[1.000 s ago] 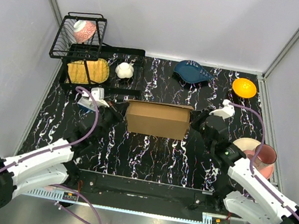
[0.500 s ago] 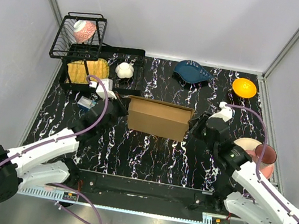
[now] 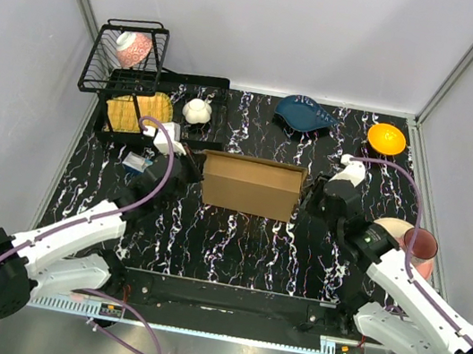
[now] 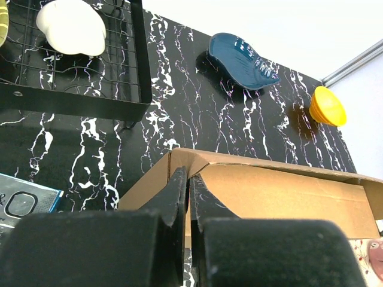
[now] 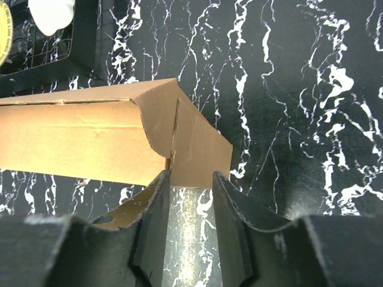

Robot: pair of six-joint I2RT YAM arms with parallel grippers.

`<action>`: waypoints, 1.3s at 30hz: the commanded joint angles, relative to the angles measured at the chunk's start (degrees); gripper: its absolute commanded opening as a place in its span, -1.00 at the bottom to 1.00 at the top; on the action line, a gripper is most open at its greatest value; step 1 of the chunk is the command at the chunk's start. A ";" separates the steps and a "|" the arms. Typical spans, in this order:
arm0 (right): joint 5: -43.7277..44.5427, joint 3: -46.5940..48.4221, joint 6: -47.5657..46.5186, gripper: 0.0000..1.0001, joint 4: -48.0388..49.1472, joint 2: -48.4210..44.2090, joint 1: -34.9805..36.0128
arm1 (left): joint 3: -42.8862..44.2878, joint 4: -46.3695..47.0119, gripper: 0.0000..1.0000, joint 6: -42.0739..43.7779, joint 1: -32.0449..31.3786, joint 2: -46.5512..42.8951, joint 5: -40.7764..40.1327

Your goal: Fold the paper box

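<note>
Paper box (image 3: 248, 188) is held up above mid-table (image 3: 232, 258), slightly toward the far edge, top open, with the left gripper (image 4: 187, 177) pressed together, tips holding the box's left end corner, and the right gripper (image 5: 188, 178) spread at the right end flap's lower edge, not clamping.

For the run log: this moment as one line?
paper box: upright, top open | left gripper: shut at left end | right gripper: open at right flap

arms (image 3: 62, 243): white shells, black joints | cables (image 3: 169, 166): purple | jaws: black
</note>
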 commanded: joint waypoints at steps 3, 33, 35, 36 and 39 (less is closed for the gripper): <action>3.25 5.42 -6.18 -0.14 -2.62 0.90 0.24 | -2.66 -21.28 -1.00 3.79 0.65 4.62 -2.42; -5.00 10.17 -17.97 0.03 15.22 7.84 -7.14 | 5.60 -17.42 -1.00 20.05 0.21 9.02 2.68; -6.85 10.00 -17.71 0.01 15.22 7.85 -7.59 | 5.78 -16.63 -1.00 21.10 0.21 9.37 3.12; -7.29 9.73 -17.44 0.01 15.22 7.67 -7.67 | 5.86 -16.37 -1.00 21.37 0.21 9.72 3.12; -8.44 8.50 -17.09 -0.03 15.40 7.14 -7.59 | 6.04 -15.66 -1.00 22.25 0.30 10.16 3.29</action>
